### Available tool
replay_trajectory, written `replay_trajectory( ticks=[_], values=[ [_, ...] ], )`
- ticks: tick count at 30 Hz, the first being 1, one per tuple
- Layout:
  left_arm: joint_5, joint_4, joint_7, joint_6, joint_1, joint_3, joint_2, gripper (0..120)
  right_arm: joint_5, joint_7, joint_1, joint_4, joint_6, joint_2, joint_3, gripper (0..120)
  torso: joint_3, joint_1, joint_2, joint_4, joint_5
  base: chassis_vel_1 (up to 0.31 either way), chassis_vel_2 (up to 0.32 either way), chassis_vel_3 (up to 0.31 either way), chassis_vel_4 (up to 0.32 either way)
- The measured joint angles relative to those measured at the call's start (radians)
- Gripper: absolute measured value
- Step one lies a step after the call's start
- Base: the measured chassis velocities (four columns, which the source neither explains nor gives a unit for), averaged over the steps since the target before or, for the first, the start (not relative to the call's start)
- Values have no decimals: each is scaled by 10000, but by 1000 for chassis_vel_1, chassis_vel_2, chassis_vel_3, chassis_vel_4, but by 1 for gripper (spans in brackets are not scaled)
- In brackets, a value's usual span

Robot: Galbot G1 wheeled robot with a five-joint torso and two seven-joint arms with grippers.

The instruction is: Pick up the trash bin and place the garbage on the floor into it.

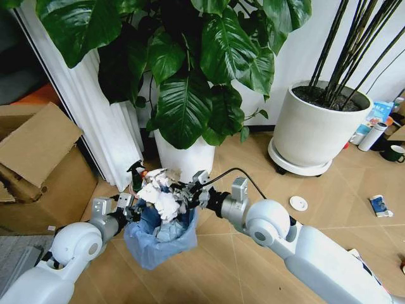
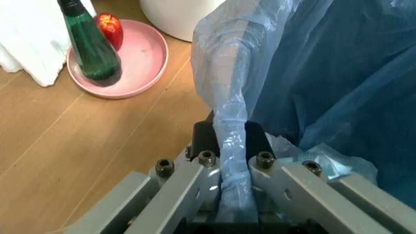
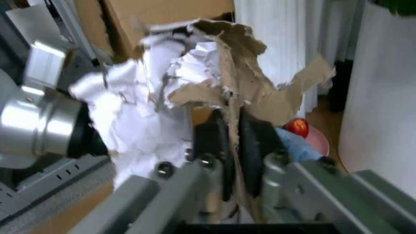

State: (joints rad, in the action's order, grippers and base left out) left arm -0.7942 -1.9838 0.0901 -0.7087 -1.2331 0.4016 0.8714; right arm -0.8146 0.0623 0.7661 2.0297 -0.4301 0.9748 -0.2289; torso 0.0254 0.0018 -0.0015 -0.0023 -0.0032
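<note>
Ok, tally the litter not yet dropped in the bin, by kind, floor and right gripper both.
Lid, on floor: 1
Blue packet, on floor: 1
Brown scrap with white paper, in right gripper: 1
Total: 3
Left gripper holds the bin by its bag.

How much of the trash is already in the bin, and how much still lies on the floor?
The trash bin is held at its bag by the left gripper, with crumpled white paper still hanging above it. The right gripper pinches a torn brown piece above it. A white lid and blue packet remain on the floor.
</note>
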Motion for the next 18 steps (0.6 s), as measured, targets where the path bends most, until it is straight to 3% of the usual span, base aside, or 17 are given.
replay_trajectory(
  ticks=[6,9,11,14,18],
  values=[
    [-8,8,-1,0,21,0,-4,0,235,-11,125,-280,30,67,-39,29,0,0,0,0,0,0,0,0,0],
    [-13,15,-6,0,31,1,-33,0,260,-11,165,-418,63,132,-39,43,0,0,0,0,1,0,0,0,0],
    [-14,16,-7,0,35,2,-35,0,254,-11,169,-439,67,146,-40,46,0,0,0,0,1,0,0,0,0],
    [-18,28,-14,-1,43,2,-30,0,217,-16,216,-562,80,222,-65,64,0,0,1,0,1,0,0,0,0],
    [-19,35,-17,-1,40,4,-29,0,224,-45,221,-668,157,293,-39,77,0,0,1,0,1,0,0,0,0]
  ],
)
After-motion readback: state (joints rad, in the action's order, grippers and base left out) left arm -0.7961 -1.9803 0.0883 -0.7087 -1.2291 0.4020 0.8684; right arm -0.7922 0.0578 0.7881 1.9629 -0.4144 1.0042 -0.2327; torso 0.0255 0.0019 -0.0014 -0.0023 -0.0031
